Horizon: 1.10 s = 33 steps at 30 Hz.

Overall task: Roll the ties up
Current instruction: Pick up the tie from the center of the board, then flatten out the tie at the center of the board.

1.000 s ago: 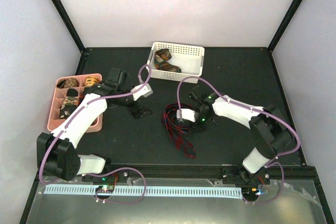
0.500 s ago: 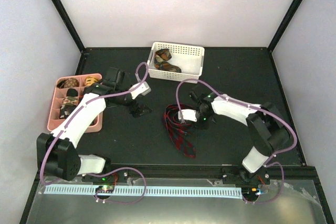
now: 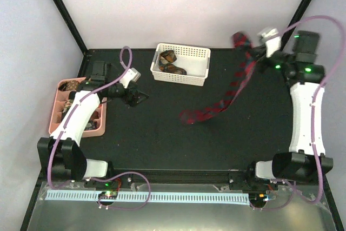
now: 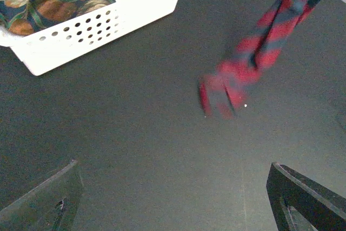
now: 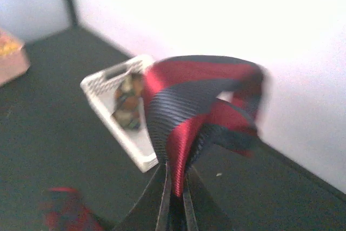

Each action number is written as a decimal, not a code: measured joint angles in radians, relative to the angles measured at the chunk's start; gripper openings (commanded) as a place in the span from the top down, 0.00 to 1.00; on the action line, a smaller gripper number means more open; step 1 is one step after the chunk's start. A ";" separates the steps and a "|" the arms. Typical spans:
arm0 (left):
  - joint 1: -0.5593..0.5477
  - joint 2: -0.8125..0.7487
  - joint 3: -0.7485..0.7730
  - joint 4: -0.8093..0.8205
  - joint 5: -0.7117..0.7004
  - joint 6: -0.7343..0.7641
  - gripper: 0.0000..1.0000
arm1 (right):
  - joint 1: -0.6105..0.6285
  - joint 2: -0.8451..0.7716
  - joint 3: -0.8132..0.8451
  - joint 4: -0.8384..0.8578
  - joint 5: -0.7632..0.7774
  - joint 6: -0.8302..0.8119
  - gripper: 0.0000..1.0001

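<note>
Black tabletop (image 3: 135, 144), white walls: right tool (image 5: 175, 193) clamped onto the red-and-dark-navy striped fabric necktie (image 3: 233, 89), held high at far right, presumably so the strip hangs straight for rolling, low end trailing mid-table; left tool (image 4: 174, 163) wide, empty, hovers at left.

I'm going through all three views and I'm not finding any text, label, brand, number or sign that can be read.
</note>
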 measured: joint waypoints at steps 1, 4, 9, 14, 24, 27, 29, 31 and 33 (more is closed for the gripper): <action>0.008 0.007 0.002 0.005 0.008 -0.007 0.04 | -0.055 -0.008 0.034 0.012 -0.018 0.050 0.98; 0.028 0.021 0.002 0.010 0.024 -0.022 0.04 | -0.178 -0.014 0.148 0.046 -0.044 0.186 0.98; 0.060 0.027 0.002 0.027 0.045 -0.043 0.04 | -0.203 -0.041 0.253 0.087 -0.056 0.304 0.98; 0.098 0.027 0.002 0.050 0.050 -0.070 0.04 | -0.072 -0.110 0.172 0.141 -0.023 0.326 0.98; 0.193 0.026 -0.001 0.075 0.068 -0.107 0.01 | 0.732 0.034 -0.447 0.319 0.474 0.170 0.19; 0.200 0.024 -0.004 0.073 0.077 -0.083 0.01 | 0.873 0.070 -0.506 0.268 0.462 0.151 0.13; 0.201 0.020 -0.010 0.068 0.083 -0.061 0.01 | 0.887 0.048 -0.495 0.237 0.433 0.146 0.12; 0.199 0.013 -0.019 0.064 0.088 -0.030 0.01 | 0.854 0.009 -0.458 0.208 0.393 0.135 0.11; 0.184 0.008 -0.027 0.064 0.089 -0.002 0.02 | 0.795 -0.035 -0.425 0.188 0.354 0.119 0.15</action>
